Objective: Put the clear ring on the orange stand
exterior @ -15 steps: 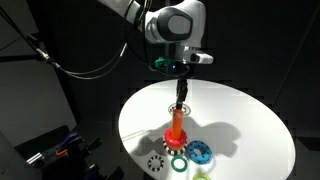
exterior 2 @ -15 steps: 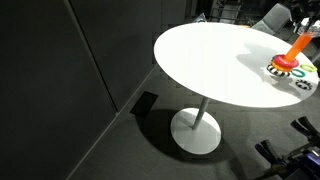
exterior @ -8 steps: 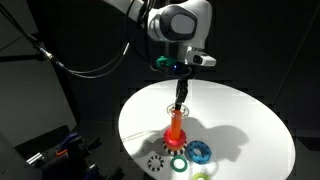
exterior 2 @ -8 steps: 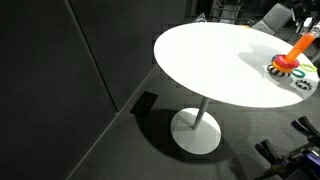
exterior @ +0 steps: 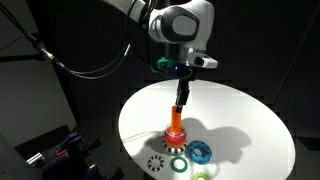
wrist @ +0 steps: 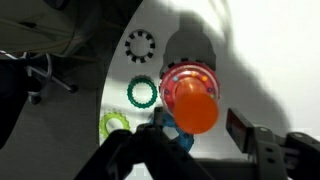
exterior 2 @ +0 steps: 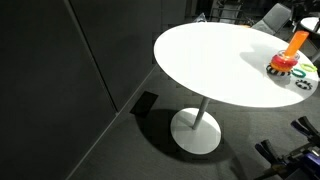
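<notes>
Wrist view | gripper (wrist: 198, 128) jaws wide apart, nothing seen held | orange stand (wrist: 196, 105) between its fingers

I see an orange stand (exterior: 175, 119) with red base, green ring (wrist: 142, 93), blue ring (exterior: 200, 152), black-and-white striped ring (wrist: 140, 45), white tabletop (exterior 2: 210, 60).

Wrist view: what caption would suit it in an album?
Open gripper above the orange stand, a green ring and a black-and-white ring nearby.
</notes>
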You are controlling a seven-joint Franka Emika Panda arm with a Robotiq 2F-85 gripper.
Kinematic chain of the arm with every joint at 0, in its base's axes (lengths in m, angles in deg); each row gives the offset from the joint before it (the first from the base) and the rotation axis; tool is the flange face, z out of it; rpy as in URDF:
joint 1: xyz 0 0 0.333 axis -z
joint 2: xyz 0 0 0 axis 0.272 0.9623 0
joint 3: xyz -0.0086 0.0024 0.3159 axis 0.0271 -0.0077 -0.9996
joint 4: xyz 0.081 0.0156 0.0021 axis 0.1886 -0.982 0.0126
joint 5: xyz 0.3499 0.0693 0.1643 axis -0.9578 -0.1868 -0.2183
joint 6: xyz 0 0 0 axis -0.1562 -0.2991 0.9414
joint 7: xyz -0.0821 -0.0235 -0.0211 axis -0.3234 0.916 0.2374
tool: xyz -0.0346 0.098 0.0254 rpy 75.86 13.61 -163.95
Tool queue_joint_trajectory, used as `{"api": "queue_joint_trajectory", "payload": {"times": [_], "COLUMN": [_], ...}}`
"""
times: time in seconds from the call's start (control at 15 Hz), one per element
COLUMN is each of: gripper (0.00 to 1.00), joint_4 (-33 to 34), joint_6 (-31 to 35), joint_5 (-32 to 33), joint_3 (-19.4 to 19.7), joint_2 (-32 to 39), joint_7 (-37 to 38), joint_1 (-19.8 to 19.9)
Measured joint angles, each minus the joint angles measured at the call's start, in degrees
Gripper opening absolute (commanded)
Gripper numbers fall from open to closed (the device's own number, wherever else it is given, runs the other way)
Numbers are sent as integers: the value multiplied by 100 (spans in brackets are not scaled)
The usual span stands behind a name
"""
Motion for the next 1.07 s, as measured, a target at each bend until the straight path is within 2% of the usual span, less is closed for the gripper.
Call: {"api": "queue_joint_trajectory", "payload": {"times": [0.4,0.73,1.07], "gripper": [100,100,100], "joint_4": [0,-27,-310], "joint_6": [-6,-13,46], "joint_5": [0,50,584], "joint_3": [4,4,-12], "joint_2": [19,11,-178], "joint_7": [-71,-408,-615], "joint_1": [0,-13,-197]}}
